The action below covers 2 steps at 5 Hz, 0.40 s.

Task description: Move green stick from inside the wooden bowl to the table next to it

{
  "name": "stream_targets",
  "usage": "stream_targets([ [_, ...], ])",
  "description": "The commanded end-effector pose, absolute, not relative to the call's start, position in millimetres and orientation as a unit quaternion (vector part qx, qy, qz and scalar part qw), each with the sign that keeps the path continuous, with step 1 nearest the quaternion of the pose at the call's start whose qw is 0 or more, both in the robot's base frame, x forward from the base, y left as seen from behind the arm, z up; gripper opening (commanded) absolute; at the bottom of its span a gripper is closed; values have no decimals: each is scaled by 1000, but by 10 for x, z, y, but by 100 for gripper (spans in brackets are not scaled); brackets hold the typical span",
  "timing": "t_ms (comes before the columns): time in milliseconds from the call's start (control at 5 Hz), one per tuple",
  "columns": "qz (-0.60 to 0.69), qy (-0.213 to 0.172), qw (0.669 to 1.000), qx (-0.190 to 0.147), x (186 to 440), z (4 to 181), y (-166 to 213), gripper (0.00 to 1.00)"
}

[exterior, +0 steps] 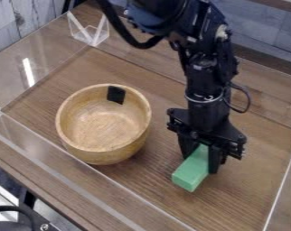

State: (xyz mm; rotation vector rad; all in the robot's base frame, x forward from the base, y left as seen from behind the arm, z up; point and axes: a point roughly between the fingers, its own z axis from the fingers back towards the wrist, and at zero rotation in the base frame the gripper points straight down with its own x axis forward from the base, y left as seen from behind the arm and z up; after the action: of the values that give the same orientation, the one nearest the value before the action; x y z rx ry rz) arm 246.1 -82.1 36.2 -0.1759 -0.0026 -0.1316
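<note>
The green stick (pixel 192 169) hangs tilted to the right of the wooden bowl (pixel 103 122), its lower end at or just above the table (pixel 136 189). My gripper (pixel 206 150) points straight down and is shut on the stick's upper end. The stick is outside the bowl, about a hand's width from its rim. A small black square (pixel 116 93) lies inside the bowl against its far wall.
Clear acrylic walls (pixel 33 63) edge the tabletop on all sides, with the near wall (pixel 136 203) well away from the stick. A clear folded stand (pixel 90 30) sits at the back left corner. The black arm (pixel 184 27) reaches in from the top.
</note>
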Motion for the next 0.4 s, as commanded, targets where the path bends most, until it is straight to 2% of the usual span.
stream_targets([
  [0, -65, -5, 994, -93, 2475, 415, -808, 0],
  [200, -63, 6, 993, -96, 2438, 401, -796, 0],
])
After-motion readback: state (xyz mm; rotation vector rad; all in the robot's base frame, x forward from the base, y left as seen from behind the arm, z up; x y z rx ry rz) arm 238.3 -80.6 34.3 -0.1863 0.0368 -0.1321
